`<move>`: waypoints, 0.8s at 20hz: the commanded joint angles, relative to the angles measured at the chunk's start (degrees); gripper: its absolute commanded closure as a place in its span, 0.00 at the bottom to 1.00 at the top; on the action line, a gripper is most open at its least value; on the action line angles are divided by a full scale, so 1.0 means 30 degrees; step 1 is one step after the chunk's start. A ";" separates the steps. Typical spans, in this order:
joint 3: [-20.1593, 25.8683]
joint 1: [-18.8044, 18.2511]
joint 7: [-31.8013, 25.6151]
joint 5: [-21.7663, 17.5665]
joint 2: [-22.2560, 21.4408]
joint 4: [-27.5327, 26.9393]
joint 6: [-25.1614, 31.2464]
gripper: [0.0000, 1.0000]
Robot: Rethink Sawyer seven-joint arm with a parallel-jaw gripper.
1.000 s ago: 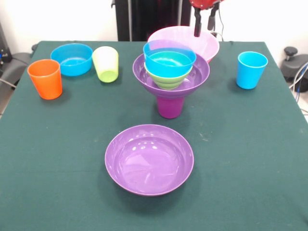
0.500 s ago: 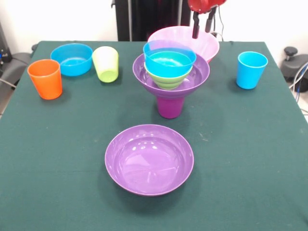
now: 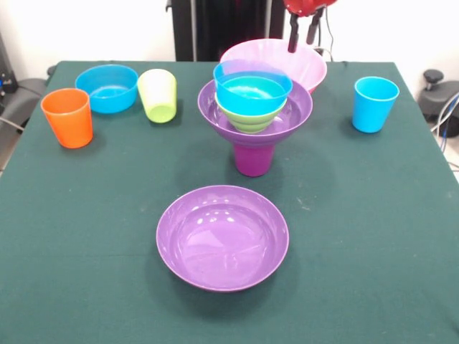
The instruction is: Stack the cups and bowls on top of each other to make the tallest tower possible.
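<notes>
The tower stands at mid-table: a purple cup (image 3: 252, 158) carries a wide purple bowl (image 3: 301, 107), with a ribbed green bowl (image 3: 251, 119) and a small blue bowl (image 3: 252, 89) nested in it. Behind it sits the big pink bowl (image 3: 305, 64). My gripper (image 3: 303, 34) hangs open above the pink bowl, holding nothing. A second purple bowl (image 3: 223, 237) lies in front. The orange cup (image 3: 67, 117), another blue bowl (image 3: 107, 87) and the lime cup (image 3: 158, 94) are on the left. A light blue cup (image 3: 374, 104) stands on the right.
The green tablecloth (image 3: 373, 236) reaches the table's edges on both sides. A black stand (image 3: 215, 25) rises behind the table. Cables and dark gear (image 3: 441, 93) lie off the right edge.
The gripper sank slightly and shifted a little over the pink bowl. Nothing on the table moved.
</notes>
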 commanded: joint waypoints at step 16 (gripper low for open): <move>-0.1445 0.3325 0.4142 -0.0833 0.2362 -0.1053 -0.3501 0.00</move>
